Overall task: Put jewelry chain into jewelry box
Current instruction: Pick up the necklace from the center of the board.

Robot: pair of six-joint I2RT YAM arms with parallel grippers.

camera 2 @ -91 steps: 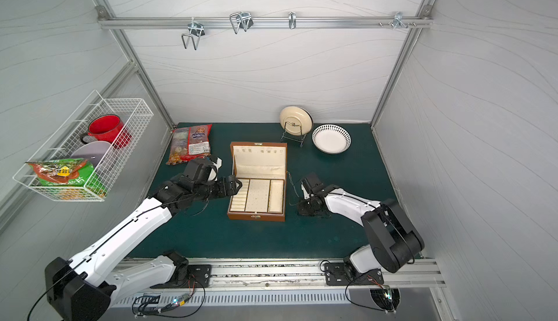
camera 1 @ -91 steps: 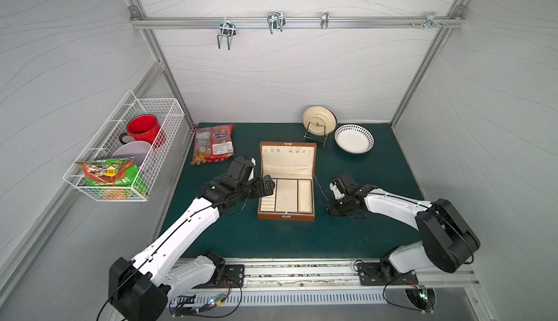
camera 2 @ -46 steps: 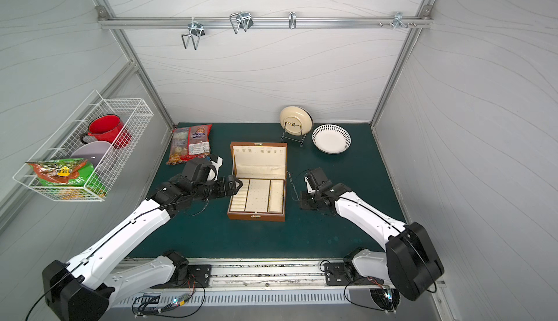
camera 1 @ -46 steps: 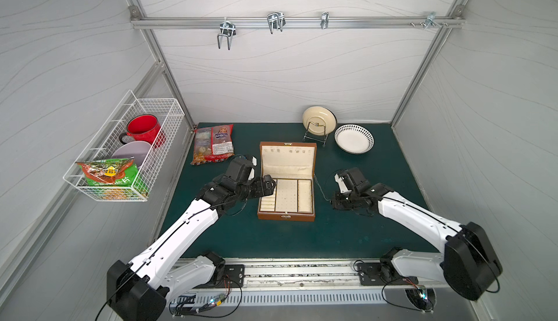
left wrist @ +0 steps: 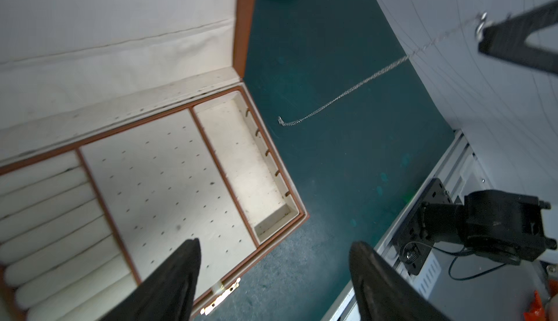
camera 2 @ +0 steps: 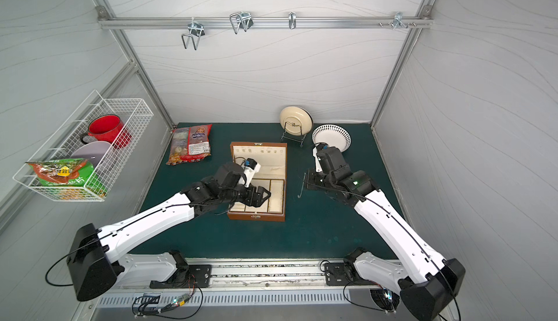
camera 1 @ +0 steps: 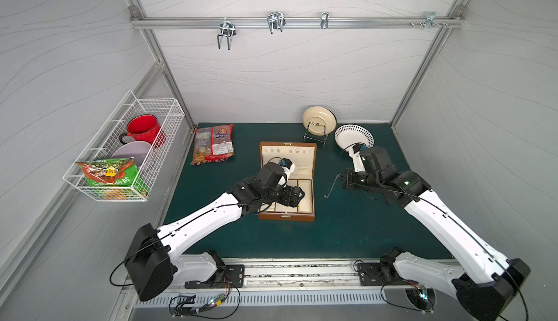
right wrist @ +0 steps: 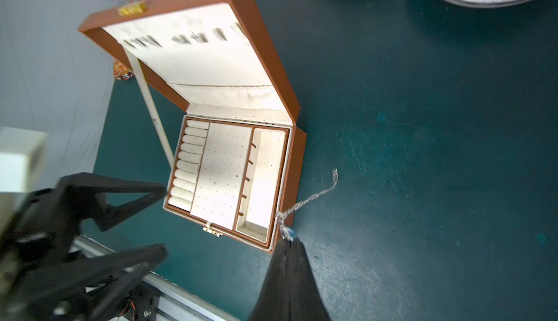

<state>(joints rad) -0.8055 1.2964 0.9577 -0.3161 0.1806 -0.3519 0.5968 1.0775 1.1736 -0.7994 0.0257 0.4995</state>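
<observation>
Holding the jewelry chain (right wrist: 314, 197) by one end in my right tool (right wrist: 288, 239), I have my two fingers pinched tight on it, and the rest hangs down in the air beside the jewelry box (camera 1: 287, 215), with the low end close to the green tabletop (camera 1: 347, 229) and still outside the box. My left tool (left wrist: 271, 259) is over the front of the tray with its fingers wide apart and nothing in them. I think this is the carry step: the chain is picked up but not in the box yet. Next I need to bring my right tool over the long empty slot (right wrist: 265, 177) on the chain's side of the tray, lower the hanging end in first, then let go. The chain is thin and swings, so it could catch on the box wall. Farther back lies a candy bag (camera 1: 213, 144) with a red label; its name looks like "Конфеты", but I cannot read the small print.
</observation>
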